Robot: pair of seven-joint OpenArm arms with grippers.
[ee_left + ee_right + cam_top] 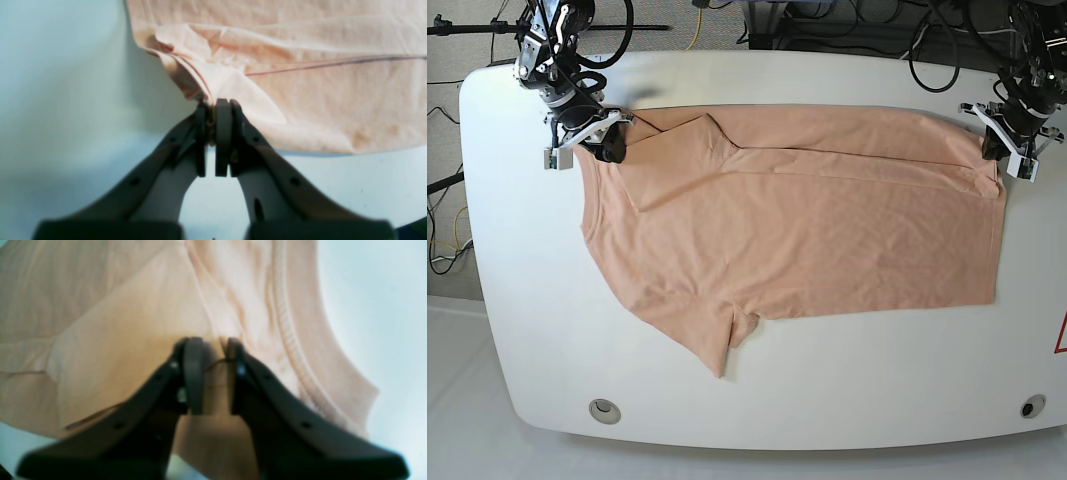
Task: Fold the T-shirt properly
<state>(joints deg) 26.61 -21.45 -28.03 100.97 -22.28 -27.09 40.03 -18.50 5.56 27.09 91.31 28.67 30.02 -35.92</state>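
White table (517, 330) under us carries the shirt (807, 230), spread flat with its long axis running 9 to 3 o'clock: collar end toward 9, hem toward 3, one sleeve pointing to 6. Our left gripper (213, 103) is pinched tight on a hem corner at 2 o'clock. Our right gripper (210, 346) sits at 10 by the collar, jaws narrow with cloth between them (blurred, so we cannot tell whether it grips).

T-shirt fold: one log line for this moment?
T-shirt: flat, far edge folded | left end effector: shut on hem corner | right end effector: closing at collar
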